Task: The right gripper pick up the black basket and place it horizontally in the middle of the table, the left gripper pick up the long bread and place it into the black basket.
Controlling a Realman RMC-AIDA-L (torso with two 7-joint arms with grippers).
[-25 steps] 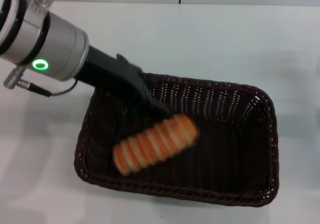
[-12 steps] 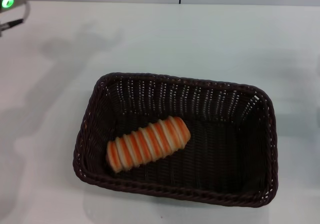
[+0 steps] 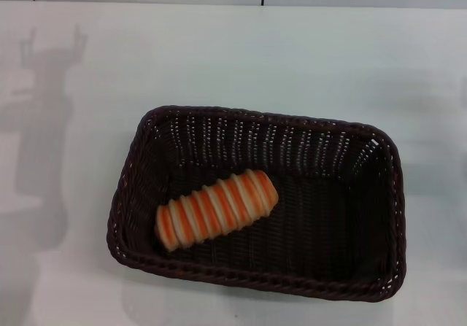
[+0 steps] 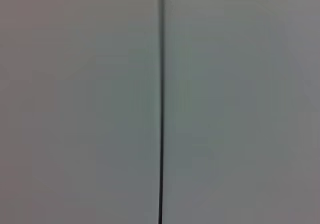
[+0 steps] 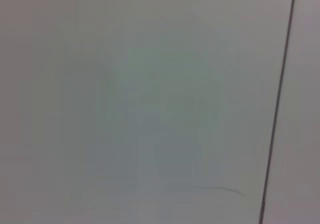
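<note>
Just a bit of the left gripper is in view, and nothing of the right; the left one is open, but how the right one's fingers stand cannot be told. Both wrist views show only a pale surface with a dark seam. On the table [image 3: 306, 56], the long bread [image 3: 217, 209] lies diagonally in the left part of the black basket [image 3: 357, 216].

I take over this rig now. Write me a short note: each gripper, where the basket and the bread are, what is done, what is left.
Left gripper: just a bit shows at the head view's top left corner. Right gripper: not in view.
Basket: lies lengthwise across the middle of the table.
Bread: inside the basket, on its floor toward the robot's left, lying at a slant.
Done: basket placed, bread in it.
Left: nothing that shows.
</note>
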